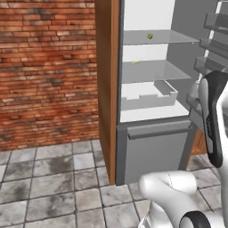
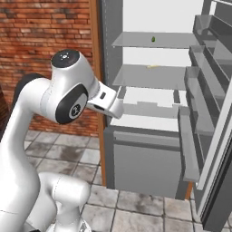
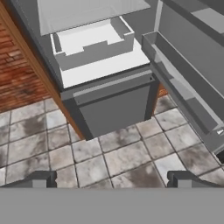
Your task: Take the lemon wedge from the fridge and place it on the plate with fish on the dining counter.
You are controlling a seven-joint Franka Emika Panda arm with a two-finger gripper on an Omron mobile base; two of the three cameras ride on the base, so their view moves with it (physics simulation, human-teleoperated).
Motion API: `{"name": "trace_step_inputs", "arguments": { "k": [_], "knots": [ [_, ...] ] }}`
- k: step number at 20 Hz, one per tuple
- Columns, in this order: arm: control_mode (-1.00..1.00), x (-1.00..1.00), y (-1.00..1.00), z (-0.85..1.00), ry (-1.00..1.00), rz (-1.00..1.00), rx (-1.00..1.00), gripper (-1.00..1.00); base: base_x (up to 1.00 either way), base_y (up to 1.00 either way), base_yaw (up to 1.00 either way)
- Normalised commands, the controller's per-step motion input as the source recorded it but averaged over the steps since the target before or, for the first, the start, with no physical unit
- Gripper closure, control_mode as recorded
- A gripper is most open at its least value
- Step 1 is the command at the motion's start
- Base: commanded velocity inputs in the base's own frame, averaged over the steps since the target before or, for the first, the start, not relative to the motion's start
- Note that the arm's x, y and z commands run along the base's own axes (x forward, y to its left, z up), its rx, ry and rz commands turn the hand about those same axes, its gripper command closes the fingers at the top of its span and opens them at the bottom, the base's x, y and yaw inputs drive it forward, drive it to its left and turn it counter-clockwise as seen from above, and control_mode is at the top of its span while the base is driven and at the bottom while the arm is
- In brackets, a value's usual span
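Two glass shelves in the open fridge (image 1: 147,151) carry items: a small green thing (image 1: 150,36) on the upper one, the yellowish lemon wedge (image 2: 152,66) on the lower one. Gripper (image 3: 111,178) jaws spread wide, holding nothing, aimed at the tiled floor (image 3: 113,153) before the bottom drawer (image 3: 116,103). Door (image 2: 213,113) swung open on the right.
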Motion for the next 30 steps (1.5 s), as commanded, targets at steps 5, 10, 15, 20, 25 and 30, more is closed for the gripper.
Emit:
{"name": "trace_step_inputs", "arguments": {
  "k": [5,10,15,20,25,30],
  "knots": [
    [1.00,0.00,0.00,0.00,0.00,0.00,0.00,-1.00,0.66,-0.07,0.00],
    [1.00,0.00,0.00,0.00,0.00,0.00,0.00,-1.00,0.83,-0.09,0.00],
    [1.00,0.00,0.00,0.00,0.00,0.00,0.00,-1.00,0.61,-0.44,0.00],
    [1.00,0.00,0.00,0.00,0.00,0.00,0.00,-1.00,0.62,-0.42,0.00],
    [1.00,0.00,0.00,0.00,0.00,0.00,0.00,-1.00,0.81,-0.11,0.00],
    [1.00,0.00,0.00,0.00,0.00,0.00,0.00,-1.00,0.72,-0.18,0.00]
  ]
}}
